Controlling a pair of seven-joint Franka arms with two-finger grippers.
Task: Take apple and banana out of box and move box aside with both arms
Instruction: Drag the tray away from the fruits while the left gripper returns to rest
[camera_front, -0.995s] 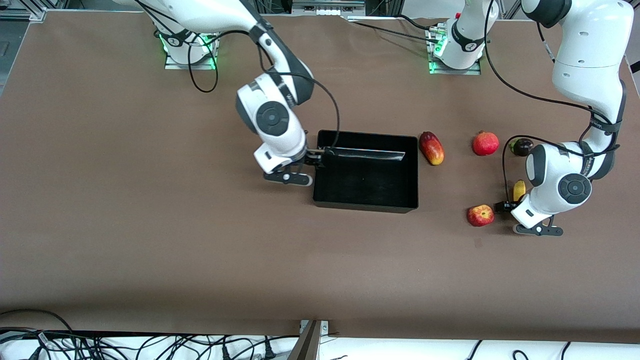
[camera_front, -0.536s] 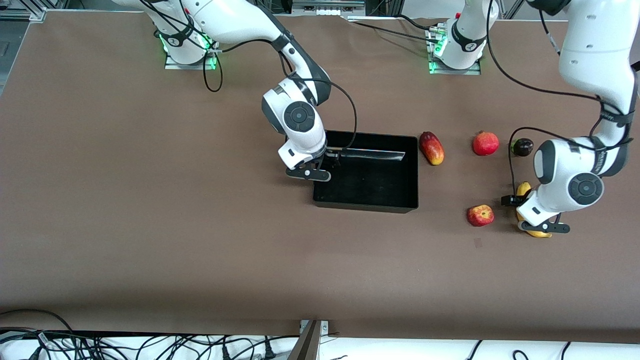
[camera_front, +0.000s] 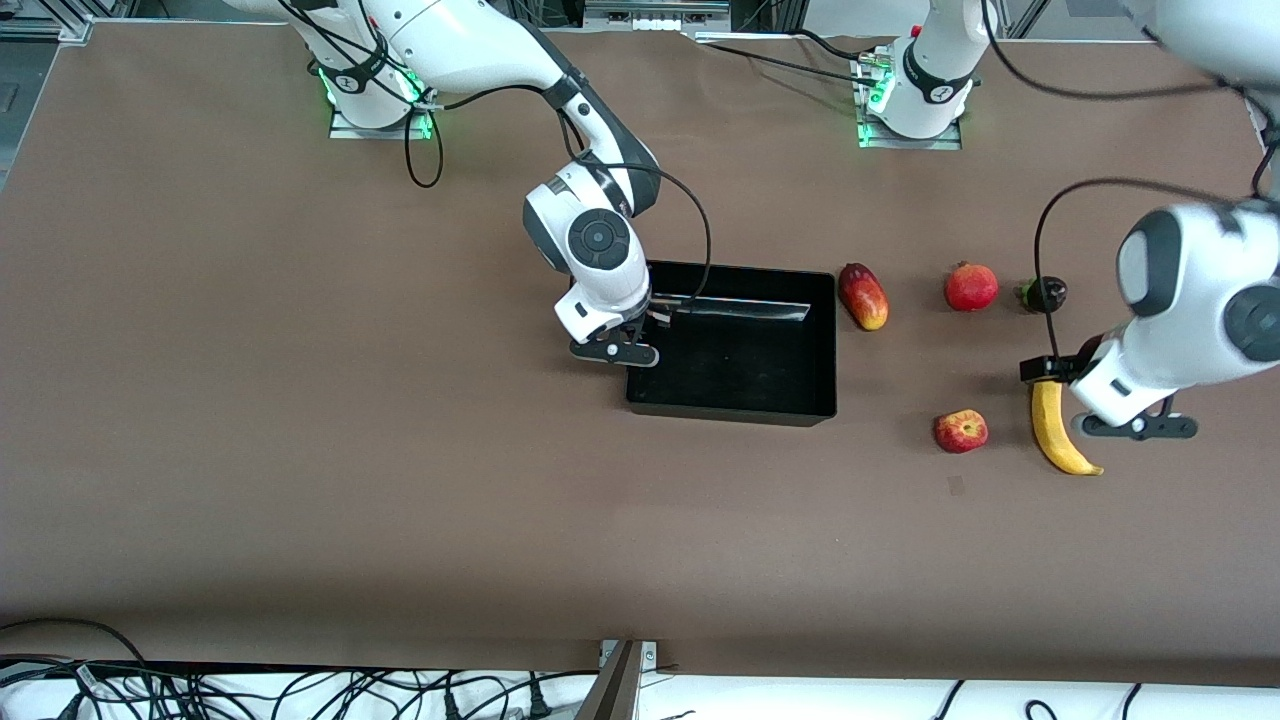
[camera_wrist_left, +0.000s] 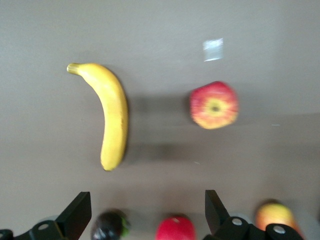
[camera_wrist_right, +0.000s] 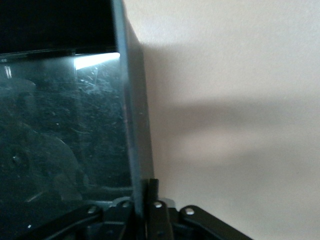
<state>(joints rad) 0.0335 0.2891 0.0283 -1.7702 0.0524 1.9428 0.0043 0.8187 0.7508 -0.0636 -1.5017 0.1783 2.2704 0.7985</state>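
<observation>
The black box (camera_front: 733, 410) lies mid-table. My right gripper (camera_front: 645, 322) is shut on the box's wall at the right arm's end, and the right wrist view shows its fingers (camera_wrist_right: 151, 194) pinching that thin wall (camera_wrist_right: 129, 115). The banana (camera_front: 1058, 432) and the red apple (camera_front: 961, 431) lie on the table toward the left arm's end, apart from each other. My left gripper (camera_front: 1058, 371) hangs open and empty, raised over the table beside the banana's farther tip. The left wrist view looks down on the banana (camera_wrist_left: 112, 115) and the apple (camera_wrist_left: 214, 105), with the open gripper (camera_wrist_left: 145, 216) clear of both.
An oblong red-yellow fruit (camera_front: 863, 296), a round red crowned fruit (camera_front: 971, 287) and a small dark fruit (camera_front: 1045, 293) lie in a row farther from the front camera than the apple. Cables run along the table's near edge.
My right gripper moved onto the box's end wall and stayed there. My left arm rose and swung away toward its own end of the table, uncovering most of the banana.
</observation>
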